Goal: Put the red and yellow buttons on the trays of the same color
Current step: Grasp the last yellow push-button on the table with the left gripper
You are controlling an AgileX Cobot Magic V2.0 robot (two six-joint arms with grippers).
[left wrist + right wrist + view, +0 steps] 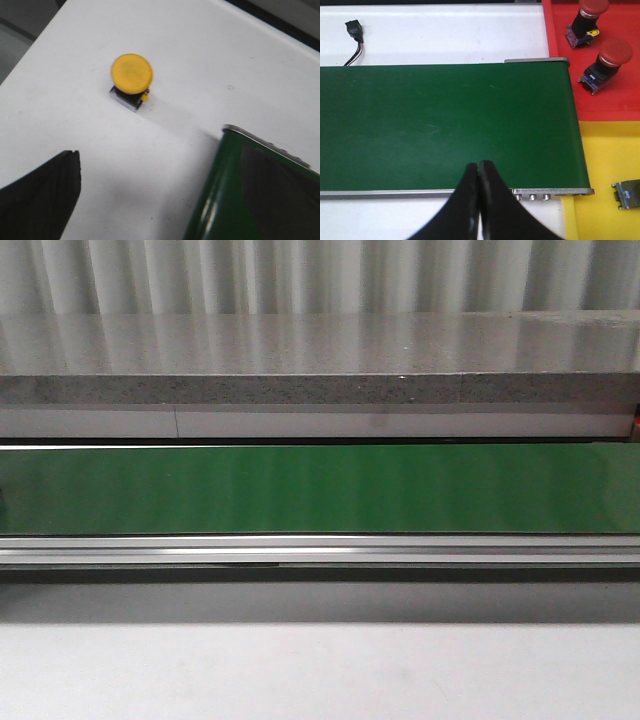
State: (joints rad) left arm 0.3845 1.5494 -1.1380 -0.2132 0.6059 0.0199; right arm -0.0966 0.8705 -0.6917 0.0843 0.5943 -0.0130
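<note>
**Still waiting on the table: one yellow button, grasp it by the base**

Currently the yellow button (131, 74) is sitting upright on the white table (200, 65), apart from the end of the green conveyor belt (235, 195), in the left wrist view. It is looking small, rigid and light: a smooth domed cap over a narrower squarish grey base with a small yellow tab. The cap is likely to be slippery, so pinching across the flat sides of the base, or just under the cap's rim, is probably the surer hold; being top-heavy, it may tip if nudged.

Two red buttons (610, 57) are lying on the red tray (620, 105), seen from the right wrist. The yellow tray (605, 165) beside it is holding only a grey metal part at its edge.

Both dark fingers (42, 197) of the left gripper are showing, well short of the button, so I can tell that gripper is standing wide open. The right gripper (479, 167) is hanging over the belt with its fingertips pressed together, holding nothing.

A black connector (354, 31) with wires is resting on the table beyond the belt. From the front, the belt is running bare before a grey ledge and pale corrugated wall.
</note>
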